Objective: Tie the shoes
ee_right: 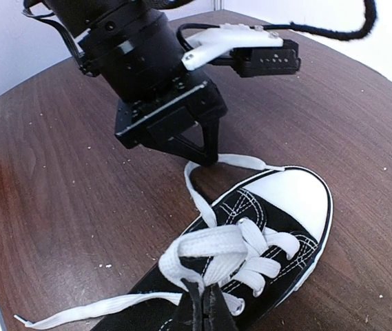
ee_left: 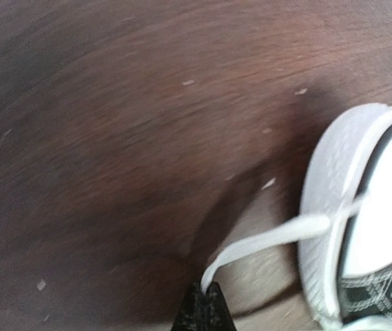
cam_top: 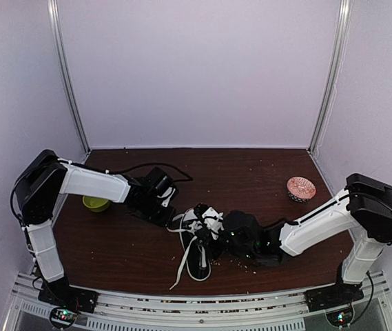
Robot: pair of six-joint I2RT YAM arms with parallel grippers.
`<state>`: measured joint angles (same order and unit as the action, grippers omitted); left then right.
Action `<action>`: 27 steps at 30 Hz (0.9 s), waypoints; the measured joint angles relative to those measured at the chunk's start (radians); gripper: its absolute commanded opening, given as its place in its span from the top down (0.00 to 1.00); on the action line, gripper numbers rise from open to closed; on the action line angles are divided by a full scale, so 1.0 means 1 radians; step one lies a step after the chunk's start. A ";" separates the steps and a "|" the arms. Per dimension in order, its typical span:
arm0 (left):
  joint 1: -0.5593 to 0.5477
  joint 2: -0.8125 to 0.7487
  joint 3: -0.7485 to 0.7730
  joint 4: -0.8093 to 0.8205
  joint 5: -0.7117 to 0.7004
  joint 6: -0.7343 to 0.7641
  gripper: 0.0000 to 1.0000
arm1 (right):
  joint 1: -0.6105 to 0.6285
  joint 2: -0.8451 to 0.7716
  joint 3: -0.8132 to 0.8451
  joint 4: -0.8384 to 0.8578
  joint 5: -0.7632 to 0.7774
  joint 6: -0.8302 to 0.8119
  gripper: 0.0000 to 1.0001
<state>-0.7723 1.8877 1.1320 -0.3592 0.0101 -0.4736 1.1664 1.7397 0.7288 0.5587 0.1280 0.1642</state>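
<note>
A black sneaker (cam_top: 200, 252) with a white toe cap (ee_right: 293, 198) lies mid-table, toe pointing away from the arm bases. My left gripper (ee_left: 207, 288) is shut on one white lace (ee_left: 271, 238) just left of the toe (ee_left: 351, 207). That lace runs from its tips across the toe cap. It also shows in the right wrist view (ee_right: 204, 157) and the top view (cam_top: 173, 215). My right gripper (ee_right: 206, 295) is shut on a loop of lace (ee_right: 213, 248) over the shoe's tongue. It shows in the top view (cam_top: 218, 233). Another lace end (ee_right: 78, 314) trails loose on the table.
A yellow-green bowl (cam_top: 96, 203) sits behind my left arm. A pink patterned bowl (cam_top: 300, 188) stands at the back right. Small crumbs lie on the brown table (cam_top: 251, 172). White walls enclose the back and both sides.
</note>
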 measured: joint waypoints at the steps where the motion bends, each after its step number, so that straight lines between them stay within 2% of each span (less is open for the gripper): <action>1: 0.000 -0.018 -0.016 0.000 -0.019 -0.014 1.00 | 0.000 0.000 0.000 0.000 0.001 0.000 1.00; 4: -0.006 -0.135 -0.092 0.003 -0.092 -0.080 1.00 | -0.002 0.000 0.000 0.002 0.002 0.004 1.00; 7: -0.042 -0.333 -0.196 0.057 -0.141 -0.156 1.00 | -0.008 0.000 0.000 0.006 -0.001 0.019 1.00; 9: -0.113 -0.468 -0.249 0.106 -0.152 -0.206 1.00 | -0.019 0.000 0.000 0.006 -0.017 0.028 1.00; 11: -0.202 -0.536 -0.261 0.143 -0.152 -0.242 1.00 | -0.032 0.000 0.000 0.005 -0.040 0.042 1.00; 15: -0.362 -0.565 -0.272 0.200 -0.136 -0.343 1.00 | -0.062 0.000 0.014 -0.018 -0.093 0.073 1.00; 17: -0.408 -0.563 -0.304 0.238 -0.118 -0.399 1.00 | -0.076 0.000 0.029 -0.034 -0.118 0.087 1.00; 21: -0.481 -0.510 -0.335 0.308 -0.064 -0.474 1.00 | -0.098 0.003 0.051 -0.050 -0.170 0.114 1.00; 27: -0.539 -0.450 -0.331 0.343 -0.010 -0.491 1.00 | -0.105 0.039 0.098 -0.078 -0.254 0.159 1.00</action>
<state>-1.3113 1.4376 0.8009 -0.0158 0.0006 -0.9649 1.0611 1.7790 0.8272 0.4808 -0.1261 0.3233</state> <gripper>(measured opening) 0.012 0.009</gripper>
